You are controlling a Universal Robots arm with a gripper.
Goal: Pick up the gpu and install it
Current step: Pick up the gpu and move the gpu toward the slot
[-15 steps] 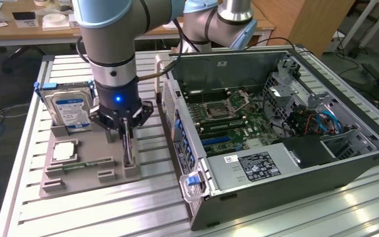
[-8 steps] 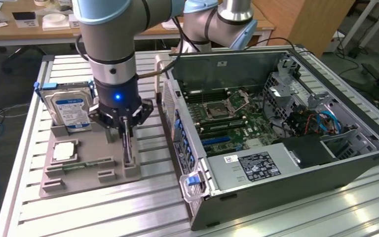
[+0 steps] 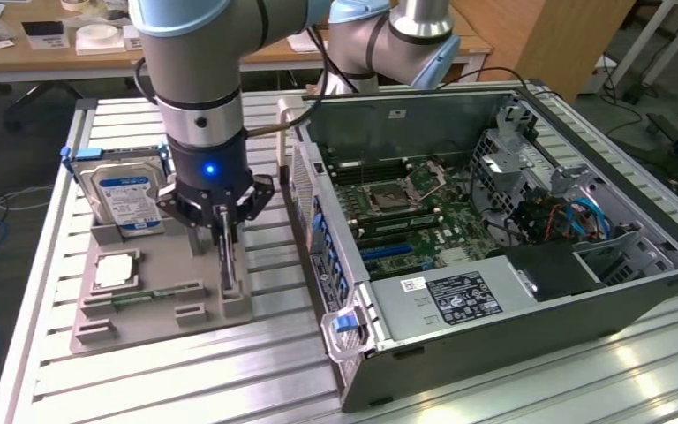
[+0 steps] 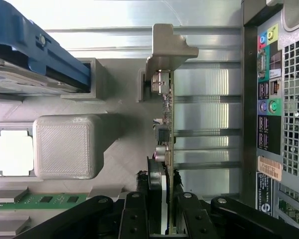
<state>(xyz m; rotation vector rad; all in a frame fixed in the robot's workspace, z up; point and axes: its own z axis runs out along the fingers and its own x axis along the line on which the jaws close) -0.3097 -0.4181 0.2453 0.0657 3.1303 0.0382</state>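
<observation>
On the grey holder [image 3: 162,269], the hard drive [image 3: 124,199] stands at ten o'clock from the gripper [image 3: 222,240]. Its fingers [image 4: 135,219] are clamped on the gpu [image 3: 232,276] (on edge, seated in its slot). The open computer case [image 3: 493,291] sits at three o'clock.

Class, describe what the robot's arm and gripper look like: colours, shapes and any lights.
The arm is made of silver-grey cylindrical tubes with pale blue joint caps. Its wrist section is black, with a small glowing blue light. The gripper is black, with jointed, bolted linkage fingers.
</observation>
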